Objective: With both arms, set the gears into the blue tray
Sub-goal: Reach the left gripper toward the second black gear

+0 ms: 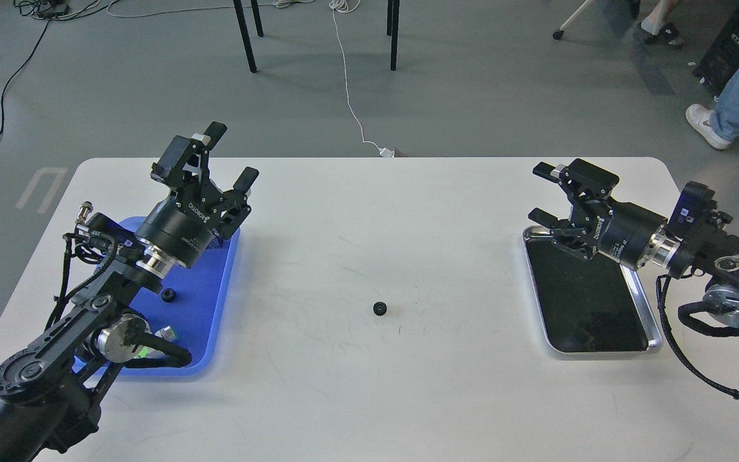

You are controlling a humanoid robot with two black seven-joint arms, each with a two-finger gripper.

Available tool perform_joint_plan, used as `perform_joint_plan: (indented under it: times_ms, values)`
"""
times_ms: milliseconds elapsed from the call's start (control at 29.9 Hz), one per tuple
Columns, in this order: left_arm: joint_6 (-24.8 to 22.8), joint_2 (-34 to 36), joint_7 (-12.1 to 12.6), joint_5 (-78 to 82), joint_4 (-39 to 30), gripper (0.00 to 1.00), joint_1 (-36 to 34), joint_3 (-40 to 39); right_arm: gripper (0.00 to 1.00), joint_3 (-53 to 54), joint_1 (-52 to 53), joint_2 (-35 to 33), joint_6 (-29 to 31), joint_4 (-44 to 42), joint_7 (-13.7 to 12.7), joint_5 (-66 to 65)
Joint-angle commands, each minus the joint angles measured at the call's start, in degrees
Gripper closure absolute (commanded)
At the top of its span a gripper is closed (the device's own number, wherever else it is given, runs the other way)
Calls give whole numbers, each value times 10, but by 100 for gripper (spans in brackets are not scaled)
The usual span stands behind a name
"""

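One small black gear (380, 308) lies alone on the white table (369, 385) near its middle. Another gear (167, 295) rests inside the blue tray (215, 282) at the left, partly covered by my left arm. My left gripper (233, 154) hangs open above the tray's far end, fingers pointing up and away, nothing between them. My right gripper (539, 192) is open and empty over the far left corner of the steel tray (639, 350), far right of the loose gear.
A green-capped push-button switch (167, 335) lies in the blue tray's near end under my left forearm. The steel tray's dark floor holds nothing visible. Chair legs, cables and a person's leg are on the floor beyond the table.
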Motion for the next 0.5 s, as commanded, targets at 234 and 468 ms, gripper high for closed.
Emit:
perform_joint_plan:
  times_ms: [234,468]
  values:
    - [-2,68,-17,465,-123,2,-65,169,6,43,-109,-11,0,-8,0,271]
    - [5,59,-17,795,-103,2,-184,285,6,50,-132,-12,0,-9,0,312]
